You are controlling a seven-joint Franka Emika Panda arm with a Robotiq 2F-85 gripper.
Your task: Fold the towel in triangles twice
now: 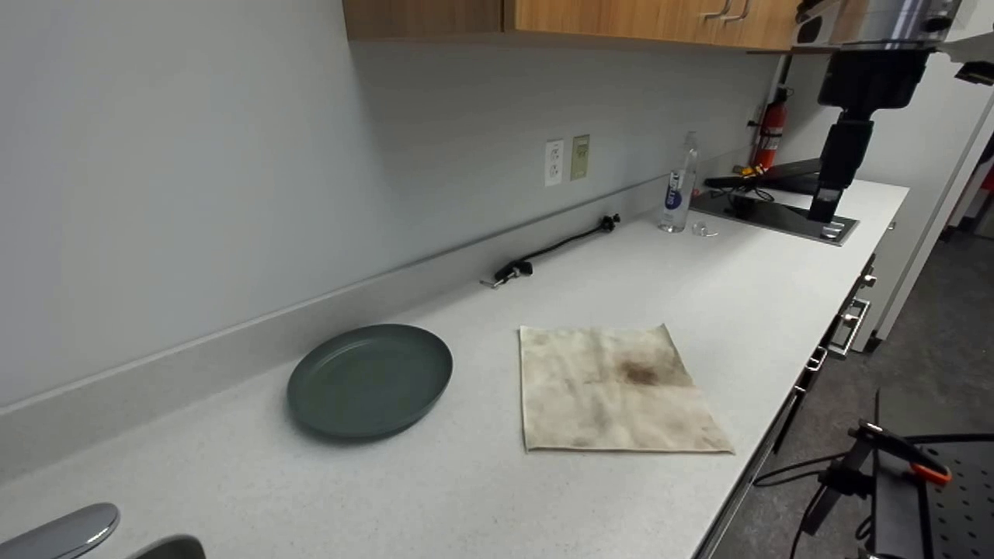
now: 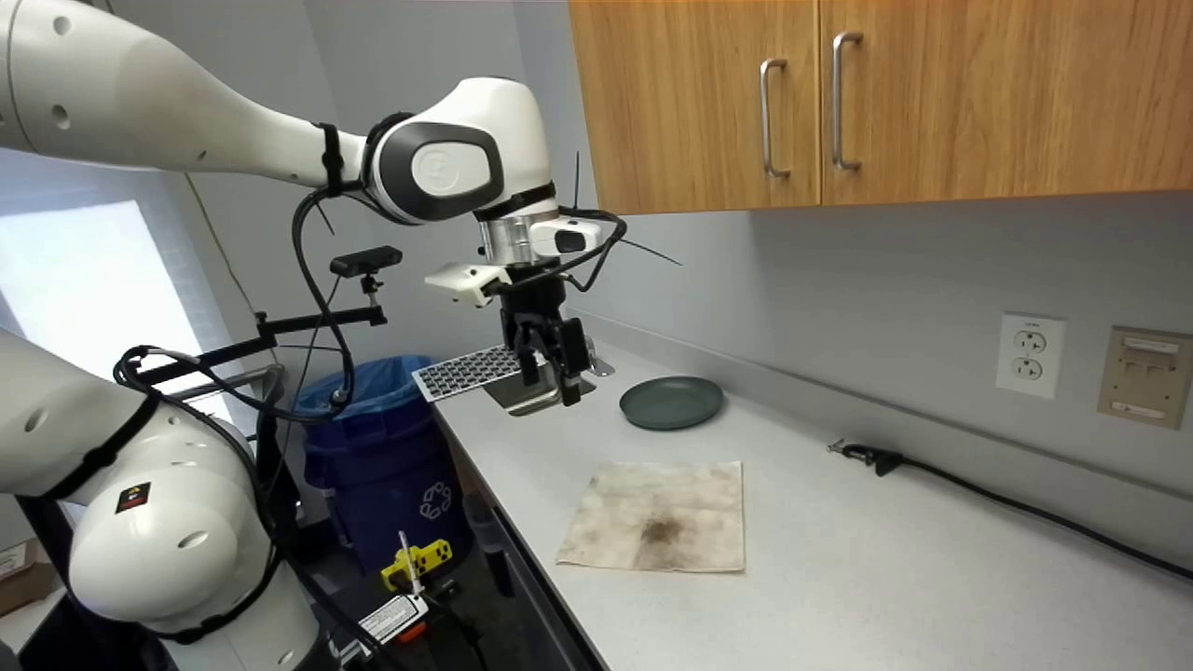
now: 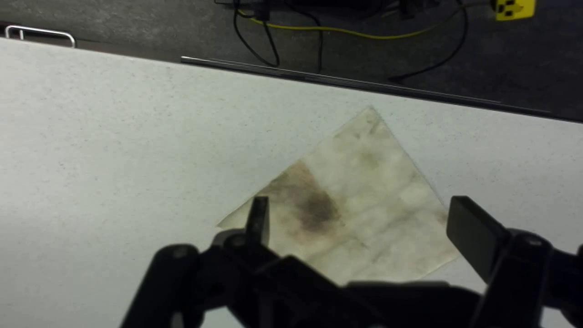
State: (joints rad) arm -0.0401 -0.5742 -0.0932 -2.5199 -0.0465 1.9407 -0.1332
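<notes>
Fingers point(image 3: 476, 237) parted, towel point(image 3: 355, 200) flat, well below

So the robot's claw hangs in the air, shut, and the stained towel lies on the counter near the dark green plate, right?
Not quite: the gripper is open; the wrist view shows its fingers wide apart. It does hang in the air, and the stained towel lies on the counter near the dark green plate.

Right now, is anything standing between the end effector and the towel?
Nothing visible does: in the wrist view, only the open end effector itself hides part of the towel. The green plate sits apart from the towel in both exterior views.
</notes>
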